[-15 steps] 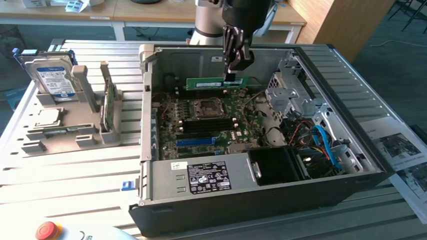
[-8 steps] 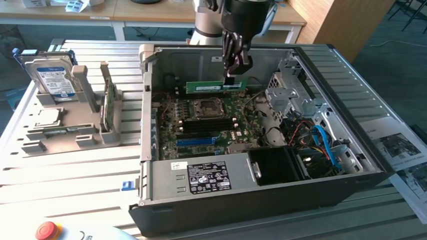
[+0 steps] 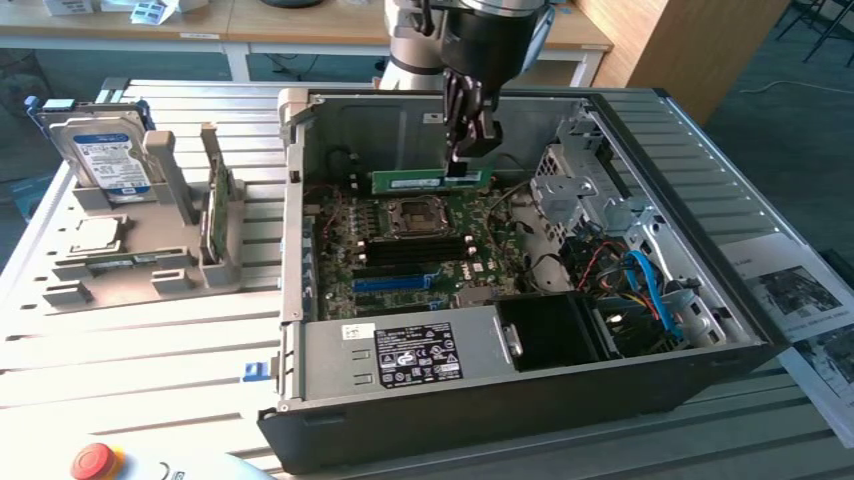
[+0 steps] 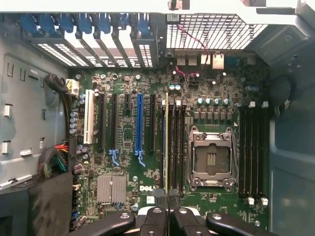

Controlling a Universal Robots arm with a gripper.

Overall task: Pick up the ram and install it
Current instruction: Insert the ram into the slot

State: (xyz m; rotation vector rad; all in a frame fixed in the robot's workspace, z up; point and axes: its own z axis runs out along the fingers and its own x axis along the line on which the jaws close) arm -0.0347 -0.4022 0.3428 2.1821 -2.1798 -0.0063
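Clearly, the gripper (image 3: 461,168) pinches the ram (image 3: 414,181) above the motherboard (image 4: 125,135); installation is in hand. Seating probably demands exact alignment with a memory slot (image 4: 175,147).

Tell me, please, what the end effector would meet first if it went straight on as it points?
Probably the memory slots beside the CPU socket, touched first by the ram the end effector holds; depth is unclear.

A robotics lab or workshop: a ribbed silver aluminium worktable (image 3: 147,350) carries an open black desktop computer case (image 3: 534,410) and a grey plastic parts fixture (image 3: 127,265); a round red emergency-stop button (image 3: 96,460) sits nearby; light wooden desks (image 3: 320,25) stand behind.
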